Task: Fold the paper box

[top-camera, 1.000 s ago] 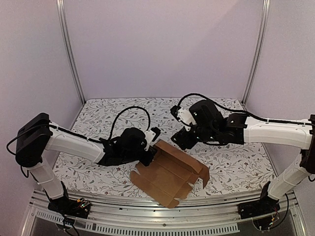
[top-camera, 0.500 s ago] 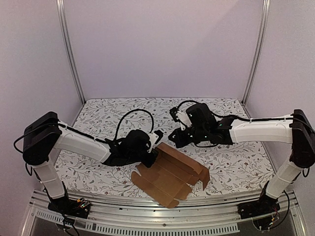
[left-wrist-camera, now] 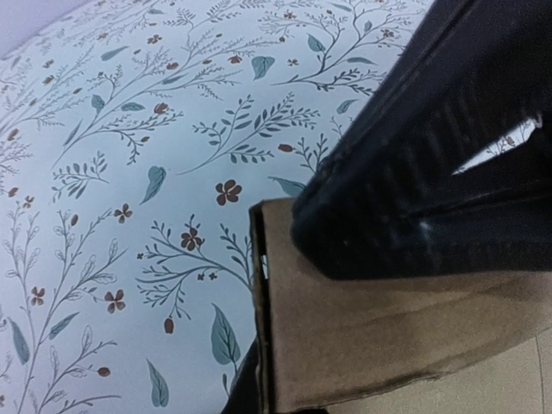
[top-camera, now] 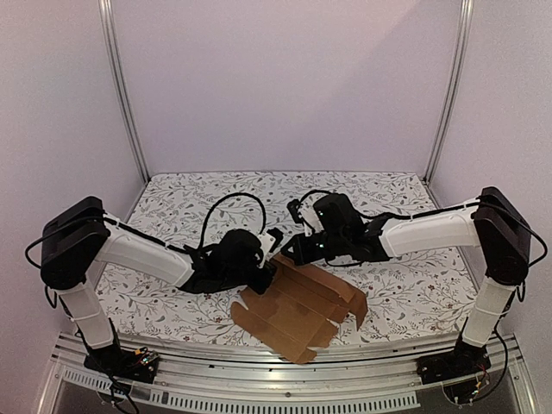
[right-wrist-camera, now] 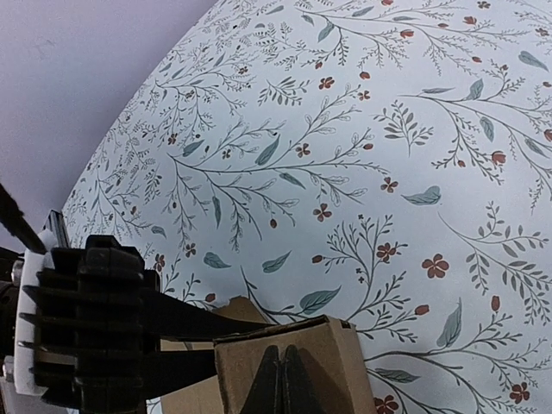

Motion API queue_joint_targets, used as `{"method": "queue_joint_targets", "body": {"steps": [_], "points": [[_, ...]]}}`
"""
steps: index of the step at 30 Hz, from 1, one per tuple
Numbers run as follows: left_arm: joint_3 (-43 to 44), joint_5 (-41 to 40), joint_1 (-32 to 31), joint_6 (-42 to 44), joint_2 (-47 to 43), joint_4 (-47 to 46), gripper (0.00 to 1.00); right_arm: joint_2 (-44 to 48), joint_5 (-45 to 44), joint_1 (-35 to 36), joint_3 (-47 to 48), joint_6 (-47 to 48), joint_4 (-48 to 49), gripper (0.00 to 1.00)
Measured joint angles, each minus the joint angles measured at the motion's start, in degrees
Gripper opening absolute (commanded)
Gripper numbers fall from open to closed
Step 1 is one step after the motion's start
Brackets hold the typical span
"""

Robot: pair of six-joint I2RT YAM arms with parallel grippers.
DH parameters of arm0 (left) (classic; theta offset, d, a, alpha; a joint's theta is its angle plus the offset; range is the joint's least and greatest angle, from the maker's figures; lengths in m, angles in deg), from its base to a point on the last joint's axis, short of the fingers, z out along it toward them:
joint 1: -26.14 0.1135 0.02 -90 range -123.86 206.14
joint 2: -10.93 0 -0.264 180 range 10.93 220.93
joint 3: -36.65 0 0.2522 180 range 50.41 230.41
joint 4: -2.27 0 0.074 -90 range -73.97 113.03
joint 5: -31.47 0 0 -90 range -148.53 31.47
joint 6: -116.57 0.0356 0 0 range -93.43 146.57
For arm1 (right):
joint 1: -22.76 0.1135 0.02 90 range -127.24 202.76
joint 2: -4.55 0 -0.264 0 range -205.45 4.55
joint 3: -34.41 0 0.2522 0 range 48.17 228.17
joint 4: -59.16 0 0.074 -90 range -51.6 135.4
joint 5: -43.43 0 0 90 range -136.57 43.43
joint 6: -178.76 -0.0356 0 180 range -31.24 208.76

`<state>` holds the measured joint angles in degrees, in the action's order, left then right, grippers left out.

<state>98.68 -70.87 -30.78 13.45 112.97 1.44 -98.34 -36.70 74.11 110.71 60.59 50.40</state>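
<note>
The paper box [top-camera: 297, 309] is a brown creased cardboard sheet, partly folded, lying near the table's front edge. My left gripper [top-camera: 264, 274] is shut on its upper left flap; in the left wrist view that gripper [left-wrist-camera: 269, 304] clamps the cardboard edge [left-wrist-camera: 388, 336] between its black fingers [left-wrist-camera: 414, 172]. My right gripper [top-camera: 290, 250] is shut with nothing inside. In the right wrist view its joined tips [right-wrist-camera: 283, 379] rest against a raised cardboard panel [right-wrist-camera: 341, 362], with the left gripper's fingers [right-wrist-camera: 172, 319] just to the left.
The floral tablecloth [top-camera: 198, 198] covers the table. Metal frame posts [top-camera: 123, 95] stand at the back corners, and a metal rail [top-camera: 259, 371] runs along the front edge below the box.
My right gripper has shut and moved left and down to the box's raised flap beside the left gripper. The left gripper has kept its hold, barely moving.
</note>
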Motion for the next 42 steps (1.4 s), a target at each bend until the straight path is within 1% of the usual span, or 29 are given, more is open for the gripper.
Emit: {"method": "queue_joint_targets", "body": {"steps": [18, 19, 20, 21, 30, 37, 42], "points": [[-0.76, -0.22, -0.02, -1.27, 1.55, -4.07, 0.0, -4.33, 1.75, 0.35, 0.74, -4.59, 7.15, 0.0], [-0.79, -0.31, -0.02, -1.33, 1.55, -4.13, 0.03, -4.35, 1.62, 0.42, 0.74, -4.63, 7.21, 0.0], [-0.81, -0.37, -0.02, -1.46, 1.57, -4.2, 0.09, -4.35, 1.53, 0.5, 0.74, -4.63, 7.26, 0.0], [-0.85, -0.42, -0.02, -1.51, 1.57, -4.28, 0.12, -4.35, 1.33, 0.68, 0.72, -4.68, 7.34, 0.0], [-2.54, -0.74, -0.07, -2.64, 2.08, -4.76, 0.3, -4.85, 0.92, 2.29, 0.04, -5.09, 8.46, 0.0], [-4.22, -1.33, -0.07, -3.32, 2.08, -5.99, 0.38, -4.85, 0.33, 2.54, -0.11, -5.35, 8.79, 0.0], [-4.63, -1.38, -0.07, -3.85, 2.14, -9.16, 0.4, -4.85, 0.11, 2.6, -0.44, -5.62, 9.31, 0.0]]}}
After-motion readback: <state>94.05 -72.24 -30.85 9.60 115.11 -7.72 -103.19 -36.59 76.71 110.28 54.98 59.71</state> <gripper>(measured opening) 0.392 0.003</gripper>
